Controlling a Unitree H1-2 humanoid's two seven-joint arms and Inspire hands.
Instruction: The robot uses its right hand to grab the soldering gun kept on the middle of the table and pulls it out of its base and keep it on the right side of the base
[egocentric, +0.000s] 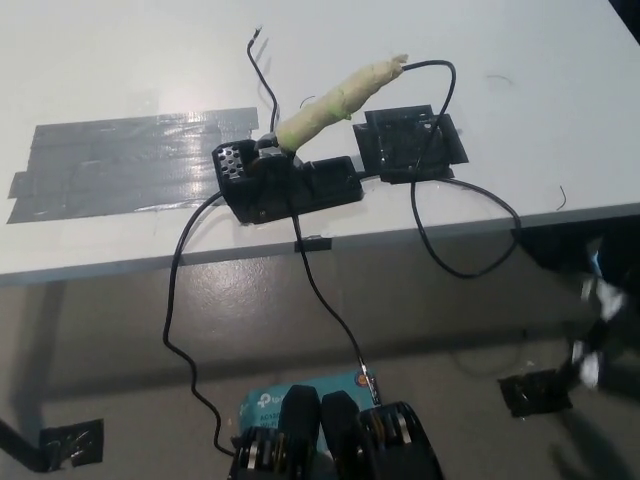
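Observation:
The soldering gun (340, 100), its handle wrapped in pale yellow-green tape, stands tilted in its black base (290, 185) near the middle of the white table (520, 60). The handle leans up and to the right. A black cable (440, 250) runs from the handle's end, loops over the table's front edge and comes back up. My black right hand (605, 325) is a blurred dark shape at the picture's right edge, below the table level and well away from the gun. My white left hand is out of view.
A black taped square (408, 145) lies just right of the base. A wide patch of grey tape (130, 160) covers the table's left part. A second cable (180, 330) hangs from the base toward the floor. Black tape pieces (535, 393) sit on the floor.

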